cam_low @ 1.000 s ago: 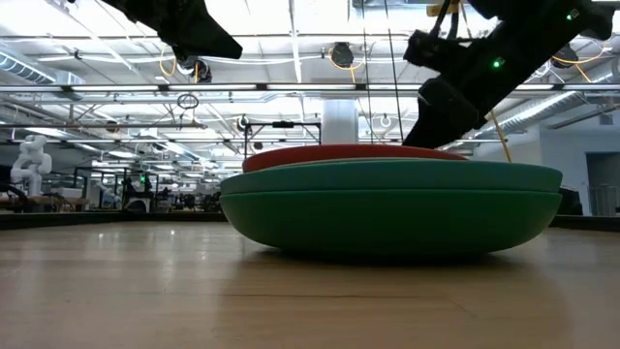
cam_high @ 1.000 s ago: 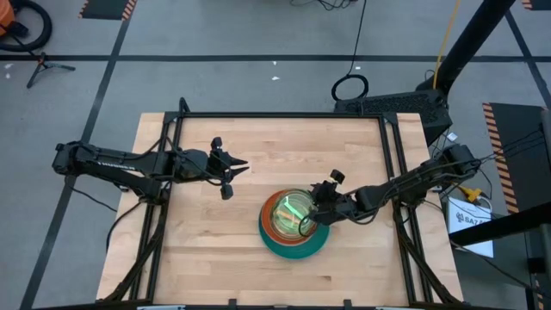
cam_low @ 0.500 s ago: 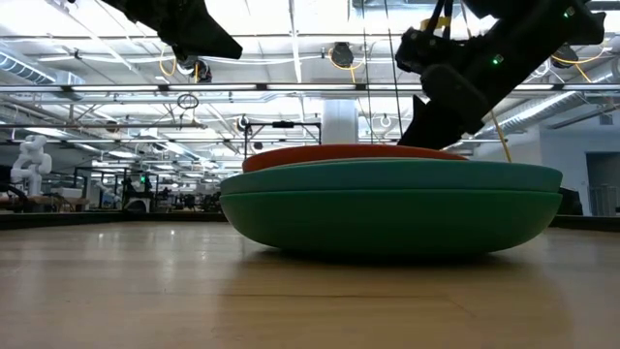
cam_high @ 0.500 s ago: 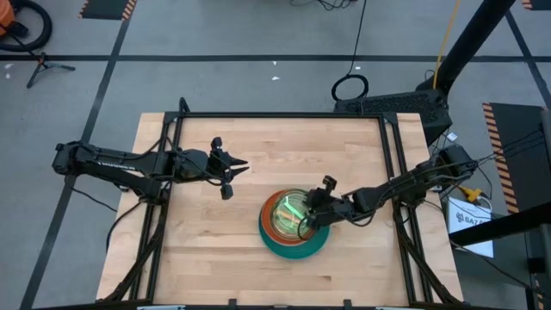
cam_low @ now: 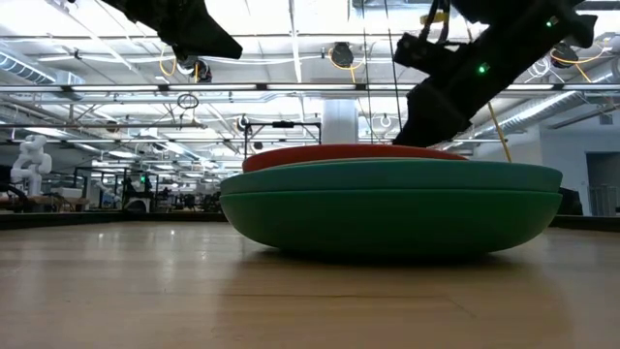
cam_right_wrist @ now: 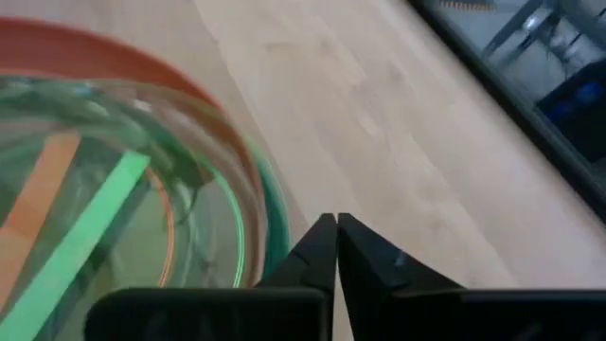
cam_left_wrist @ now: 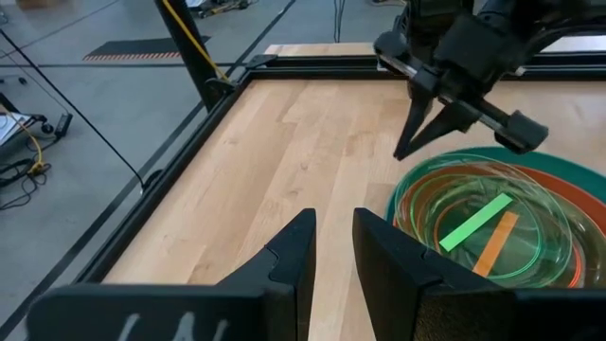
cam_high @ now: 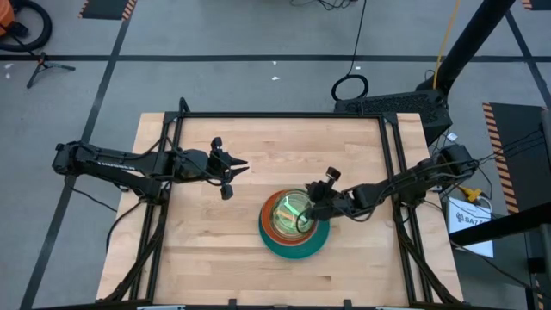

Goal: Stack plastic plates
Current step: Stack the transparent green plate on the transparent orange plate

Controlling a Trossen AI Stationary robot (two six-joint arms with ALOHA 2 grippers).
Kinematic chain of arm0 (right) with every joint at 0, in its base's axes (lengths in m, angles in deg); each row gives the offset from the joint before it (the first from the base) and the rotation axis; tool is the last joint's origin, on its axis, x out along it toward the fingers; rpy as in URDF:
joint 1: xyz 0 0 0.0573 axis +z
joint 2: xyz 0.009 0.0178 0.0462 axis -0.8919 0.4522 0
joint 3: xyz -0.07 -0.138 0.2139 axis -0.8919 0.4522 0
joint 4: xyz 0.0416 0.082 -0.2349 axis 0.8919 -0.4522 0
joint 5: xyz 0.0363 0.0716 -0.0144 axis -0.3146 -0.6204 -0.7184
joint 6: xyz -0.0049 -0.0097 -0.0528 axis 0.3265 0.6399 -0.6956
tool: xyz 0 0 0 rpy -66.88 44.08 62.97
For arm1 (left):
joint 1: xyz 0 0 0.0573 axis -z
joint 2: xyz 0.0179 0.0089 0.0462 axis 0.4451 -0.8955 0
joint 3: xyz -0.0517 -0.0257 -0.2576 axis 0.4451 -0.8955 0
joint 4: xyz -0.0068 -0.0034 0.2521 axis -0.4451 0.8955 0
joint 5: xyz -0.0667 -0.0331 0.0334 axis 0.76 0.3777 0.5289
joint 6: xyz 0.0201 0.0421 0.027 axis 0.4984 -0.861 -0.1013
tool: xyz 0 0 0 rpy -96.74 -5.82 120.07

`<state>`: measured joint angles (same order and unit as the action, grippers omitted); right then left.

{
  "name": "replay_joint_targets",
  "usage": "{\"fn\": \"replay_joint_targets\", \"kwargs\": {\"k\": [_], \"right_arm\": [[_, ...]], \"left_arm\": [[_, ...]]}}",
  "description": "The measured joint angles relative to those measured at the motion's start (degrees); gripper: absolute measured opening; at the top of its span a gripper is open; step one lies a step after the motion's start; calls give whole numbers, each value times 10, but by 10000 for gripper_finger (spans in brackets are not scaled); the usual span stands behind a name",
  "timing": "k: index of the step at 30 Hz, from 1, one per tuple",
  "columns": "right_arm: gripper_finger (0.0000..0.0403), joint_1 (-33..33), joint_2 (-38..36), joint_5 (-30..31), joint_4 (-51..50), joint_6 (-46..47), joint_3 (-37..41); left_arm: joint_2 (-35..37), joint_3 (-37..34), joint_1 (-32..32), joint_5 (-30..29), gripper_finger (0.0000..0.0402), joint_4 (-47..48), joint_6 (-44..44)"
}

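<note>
Jaws on your right gripper (cam_high: 301,220) are pressed together with nothing between them, as the right wrist view shows, the tips hanging over the right rim of the stack of plastic plates (cam_high: 293,226). Your left gripper (cam_high: 232,174) waits above bare wood toward the left of the wooden surface (cam_high: 215,258), well apart from the stack, its jaws a little apart and empty.

You can see the plates nested in one pile slightly right of the surface's centre. From the low view, two large green plates (cam_low: 387,208) sit at the bottom, one inside the other, with a red-orange plate (cam_low: 349,152) resting on them. From above and from the left wrist view, a translucent plate with a green glowing rim (cam_left_wrist: 478,223) lies on top, inside the orange one.
</note>
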<state>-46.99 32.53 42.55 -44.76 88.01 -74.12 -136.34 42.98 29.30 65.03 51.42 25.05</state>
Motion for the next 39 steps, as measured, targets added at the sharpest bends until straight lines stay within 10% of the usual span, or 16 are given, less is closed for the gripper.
{"fn": "replay_joint_targets", "kwargs": {"k": [39], "right_arm": [[0, 34, 18, -167, 31, -40, 0]], "left_arm": [[0, 0, 0, 0, 81, 0, -5]]}}
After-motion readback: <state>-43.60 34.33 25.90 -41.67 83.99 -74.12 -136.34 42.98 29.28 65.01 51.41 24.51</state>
